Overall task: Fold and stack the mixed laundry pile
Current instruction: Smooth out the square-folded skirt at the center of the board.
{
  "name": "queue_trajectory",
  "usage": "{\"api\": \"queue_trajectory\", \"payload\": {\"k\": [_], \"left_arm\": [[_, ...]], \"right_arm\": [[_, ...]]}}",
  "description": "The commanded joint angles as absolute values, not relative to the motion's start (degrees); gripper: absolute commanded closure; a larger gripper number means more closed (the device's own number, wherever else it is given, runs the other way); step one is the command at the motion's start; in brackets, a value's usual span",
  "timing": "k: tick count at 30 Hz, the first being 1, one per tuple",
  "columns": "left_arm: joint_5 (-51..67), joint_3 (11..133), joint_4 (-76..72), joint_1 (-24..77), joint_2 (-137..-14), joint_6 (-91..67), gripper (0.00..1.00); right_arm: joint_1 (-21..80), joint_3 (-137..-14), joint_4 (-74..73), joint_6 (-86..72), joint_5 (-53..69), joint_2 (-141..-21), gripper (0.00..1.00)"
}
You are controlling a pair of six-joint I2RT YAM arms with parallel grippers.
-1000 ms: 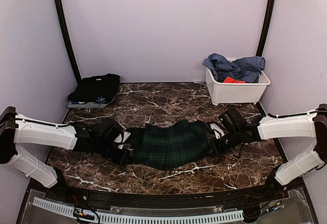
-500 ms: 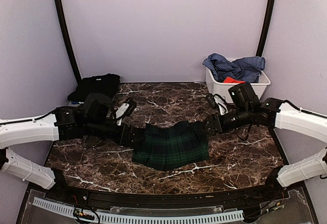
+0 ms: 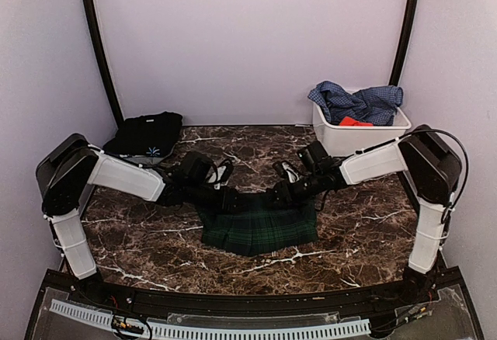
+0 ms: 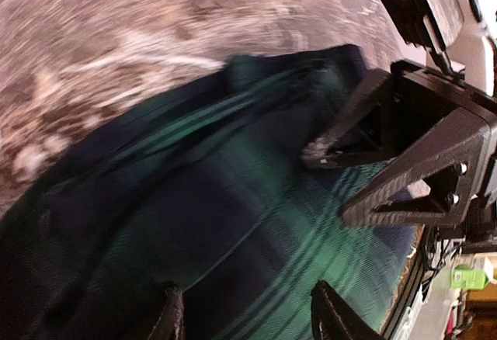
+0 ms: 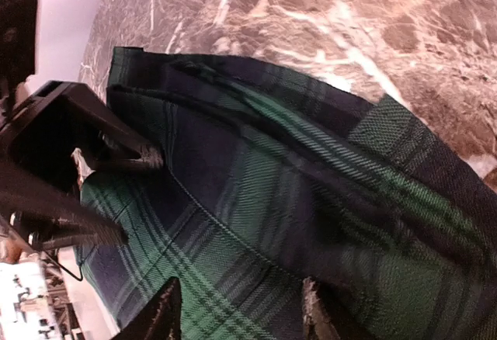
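So in the last second both arms swung in from the ends of the dark green-navy plaid garment (image 3: 260,230), which was pulled out wide between them before. Now it's still about as wide, lying flat in the middle of the marble table (image 3: 140,239), a bit toward the near edge. The left gripper (image 3: 231,200) sits at the far left corner of the plaid and the right gripper (image 3: 277,195) at the far right part of that same edge, tips pointing toward each other and pretty close. Both claws have let go. In the wrist views the left fingers (image 4: 332,313) and right fingers (image 5: 159,317) stand apart with the cloth lying under them, not pinched. The left wrist shot is blurry, so I can't tell if the tips touch the fabric. A folded black garment (image 3: 146,134) sits at the back left corner. Back right is the white bin (image 3: 361,140), with the blue checked shirt (image 3: 357,101) draped over its rim and a small red-orange piece (image 3: 355,122) inside.
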State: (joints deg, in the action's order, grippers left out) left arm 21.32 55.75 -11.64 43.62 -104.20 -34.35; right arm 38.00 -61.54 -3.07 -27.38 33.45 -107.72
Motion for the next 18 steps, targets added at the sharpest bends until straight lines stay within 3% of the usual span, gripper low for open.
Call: {"api": "queue_trajectory", "payload": {"k": [1,7,11,14,18], "left_arm": [[24.49,50.10,-19.51,39.57,-106.17,-39.42,0.46],[23.22,46.29,-18.18,36.59,-102.88,-38.41,0.42],[18.97,47.02,-10.73,34.49,-91.78,-37.04,0.31],[18.79,46.59,-4.94,32.09,-83.30,-37.66,0.15],[18.49,43.57,-0.64,30.21,-76.22,-39.39,0.10]], "right_arm": [[32.54,-58.79,4.18,-27.41,33.86,-114.39,0.53],[31.93,-56.45,5.44,-25.34,34.21,-114.74,0.56],[33.37,-57.37,-0.28,-20.83,28.60,-103.27,0.55],[35.87,-59.08,-5.91,-16.23,23.16,-94.40,0.52],[41.46,-62.84,-13.16,-10.49,17.06,-89.07,0.48]]}}
